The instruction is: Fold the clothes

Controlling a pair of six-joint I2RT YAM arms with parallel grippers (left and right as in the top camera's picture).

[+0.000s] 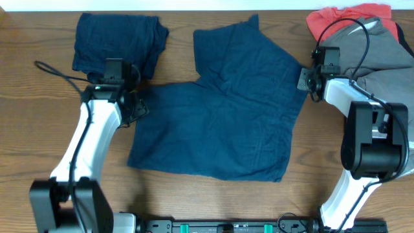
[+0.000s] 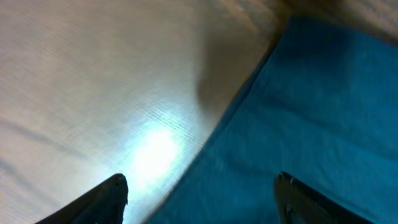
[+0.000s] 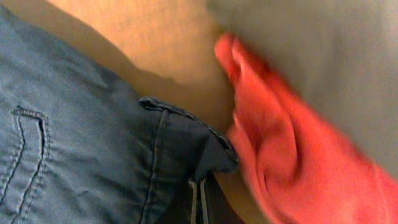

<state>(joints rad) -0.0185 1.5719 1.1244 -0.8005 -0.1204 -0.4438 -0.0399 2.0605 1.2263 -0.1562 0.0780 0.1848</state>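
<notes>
1. Navy shorts (image 1: pixel 226 123) are pictured spread flat at the centre of the wooden tabletop (image 1: pixel 39 142), flanked by both arms.
2. A second navy garment (image 1: pixel 116 39), roughly folded, is seen at the far left. A coral-red garment (image 1: pixel 343 18) and a grey garment (image 1: pixel 381 52) are heaped at the far right, the grey one partly covered by the right arm (image 1: pixel 372 136).
3. A black cable (image 1: pixel 55 70) is looped over the wood beside the left arm.
4. The left tool (image 1: pixel 134 107) is held at the shorts' left edge. In the left wrist view its fingers (image 2: pixel 109 196) are shown spread apart, released, with the cloth's edge and bare wood between them.
5. The right tool (image 1: pixel 304 79) is placed at the shorts' right edge, near the coral-red cloth. Its fingers can be made out in the blurred right wrist view, where a raised, seamed corner of the shorts fills the foreground. It is clenched.
</notes>
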